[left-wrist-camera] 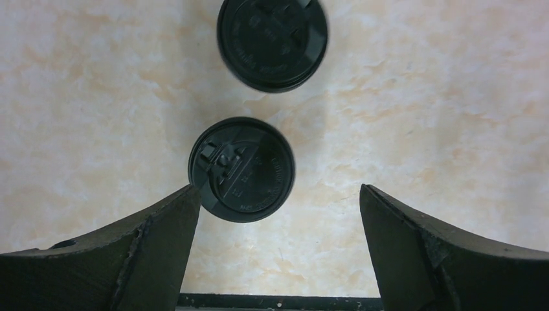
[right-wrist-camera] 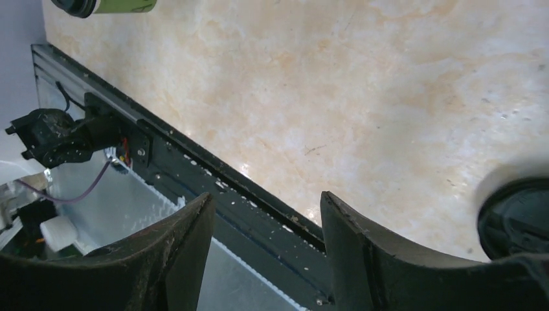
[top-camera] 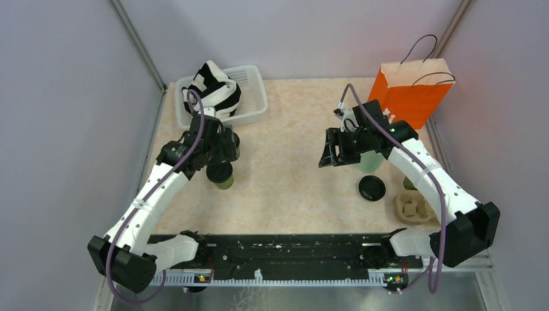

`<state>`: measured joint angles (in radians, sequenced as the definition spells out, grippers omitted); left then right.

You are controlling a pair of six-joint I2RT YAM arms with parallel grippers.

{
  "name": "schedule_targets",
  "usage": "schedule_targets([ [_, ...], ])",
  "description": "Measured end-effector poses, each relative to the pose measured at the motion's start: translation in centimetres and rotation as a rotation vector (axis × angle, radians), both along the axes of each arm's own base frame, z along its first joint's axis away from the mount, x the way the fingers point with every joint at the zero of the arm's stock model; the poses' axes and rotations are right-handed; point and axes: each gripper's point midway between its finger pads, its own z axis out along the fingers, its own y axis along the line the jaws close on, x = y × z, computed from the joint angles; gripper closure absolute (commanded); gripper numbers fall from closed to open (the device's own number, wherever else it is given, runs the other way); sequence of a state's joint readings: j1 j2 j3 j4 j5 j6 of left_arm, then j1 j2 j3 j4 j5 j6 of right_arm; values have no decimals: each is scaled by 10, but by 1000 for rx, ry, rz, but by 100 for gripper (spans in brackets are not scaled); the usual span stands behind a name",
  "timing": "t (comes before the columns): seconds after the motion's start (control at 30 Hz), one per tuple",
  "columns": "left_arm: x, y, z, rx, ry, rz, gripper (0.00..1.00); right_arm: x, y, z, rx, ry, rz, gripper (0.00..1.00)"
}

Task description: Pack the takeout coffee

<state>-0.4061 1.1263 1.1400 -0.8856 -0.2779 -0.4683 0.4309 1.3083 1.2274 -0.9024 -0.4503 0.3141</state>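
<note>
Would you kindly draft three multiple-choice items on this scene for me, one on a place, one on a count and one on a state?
1. Where does the orange paper bag stand?
A. at the near edge, between the arm bases
B. at the far right corner of the table
C. at the far left corner

2. How many black lids does the left wrist view show?
A. two
B. one
C. four

3. How is the left gripper?
A. shut on a cup
B. shut on nothing
C. open, gripping nothing

Answers: 1 B, as the top view shows the bag at the far right. 2 A, as two round lids lie one beyond the other ahead of the fingers. 3 C, as its fingers stand wide apart and clamp nothing.
</note>
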Motion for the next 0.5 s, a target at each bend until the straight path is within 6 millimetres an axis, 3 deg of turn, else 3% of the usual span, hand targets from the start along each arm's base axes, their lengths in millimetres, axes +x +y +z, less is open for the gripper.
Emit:
schedule_targets([
  [0.13, 5, -12, 39, -52, -96, -77, 2, 1, -26, 29, -66, -78, -101, 51],
  [0.27, 13, -30, 73, -108, -187, -180, 2, -2, -90, 49, -119, -100, -404, 48],
  [0.33, 17, -39, 84, -127, -218, -234, 2, -12, -122, 53, -155, -87, -593, 39],
  [0.5, 28, -58, 103, -150, -267, -348, 2, -40, -163, 49, -263, -52, -865, 24],
])
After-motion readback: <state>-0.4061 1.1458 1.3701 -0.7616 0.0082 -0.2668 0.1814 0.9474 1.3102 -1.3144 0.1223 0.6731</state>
